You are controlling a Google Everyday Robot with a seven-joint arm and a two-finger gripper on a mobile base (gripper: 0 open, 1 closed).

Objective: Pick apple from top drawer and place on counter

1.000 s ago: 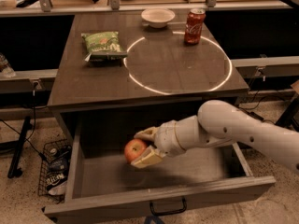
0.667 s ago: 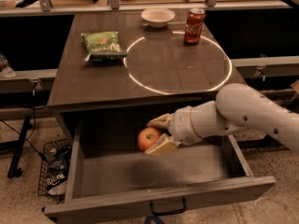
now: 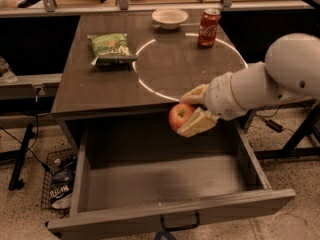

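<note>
In the camera view, my gripper (image 3: 189, 113) is clamped on the apple (image 3: 178, 117), one pale finger above it and one below. I hold it in the air at the front edge of the counter (image 3: 95, 86), over the back of the open top drawer (image 3: 150, 184). The apple touches neither. On the counter sit a green chip bag (image 3: 110, 48) at the left, a white bowl (image 3: 170, 18) at the far edge, and a red soda can (image 3: 208, 27) just right of the bowl
</note>
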